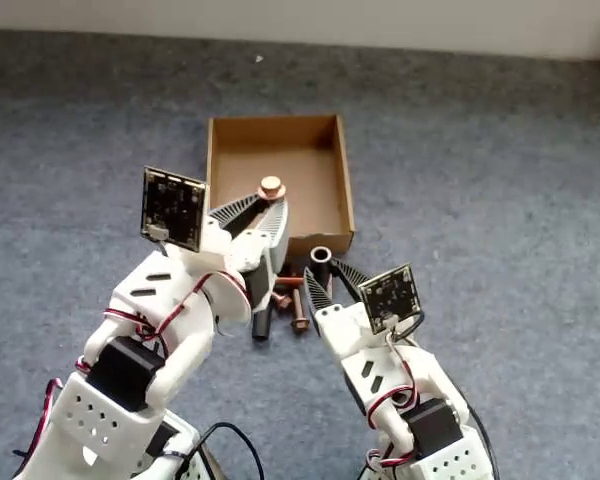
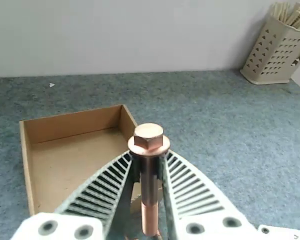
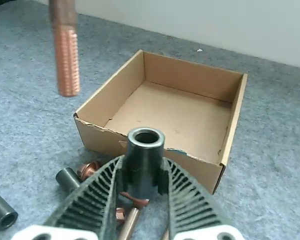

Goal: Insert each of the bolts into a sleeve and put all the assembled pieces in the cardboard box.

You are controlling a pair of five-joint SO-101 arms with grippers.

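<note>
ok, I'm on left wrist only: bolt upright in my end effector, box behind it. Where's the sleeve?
Observer: The right end effector is shut on a sleeve. It holds the sleeve upright, bore up, just outside the near wall of the box.
Operator: Is my bolt over it?
Observer: No. In the high view the bolt hangs over the near part of the box, while the sleeve sits to its right, closer to the arms.
Operator: Any parts left loose?
Observer: Yes. Loose bolts and a spare sleeve lie on the carpet between the two arms.
</note>
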